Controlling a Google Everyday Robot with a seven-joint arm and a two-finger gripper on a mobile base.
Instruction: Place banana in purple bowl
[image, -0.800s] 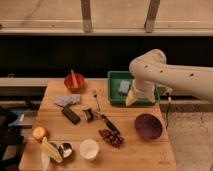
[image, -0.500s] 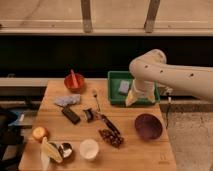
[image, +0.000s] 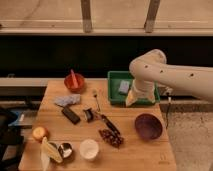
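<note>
Across the lower part of the view, wide pale wooden table (image: 150, 157), crowded with small things. Reaching in from the right above it, thick white robot arm (image: 175, 76), bent down over the back right corner. Under that bend, shallow green rectangular tray (image: 114, 92) with a small grey-blue block (image: 124, 87) inside. Near the table's right edge, round dark purple bowl (image: 148, 126), just in front of the tray. At the back left, red-orange bowl (image: 74, 82) with a stick standing in it. At the arm's end, cream-coloured two-finger gripper (image: 132, 99), poised over the tray's front rim, jaws spread, gripping nothing. Down at the near left corner, pale yellow curved toy banana (image: 49, 150), well apart from both purple bowl and gripper, lying just beside a small shiny bowl (image: 65, 149); touching or not, hard to tell. Right of that, round white cup (image: 89, 148). Behind the banana, round orange-yellow fruit (image: 39, 133). Mid-table, flat black block (image: 70, 114) and dark cluster of grapes (image: 111, 137)
</note>
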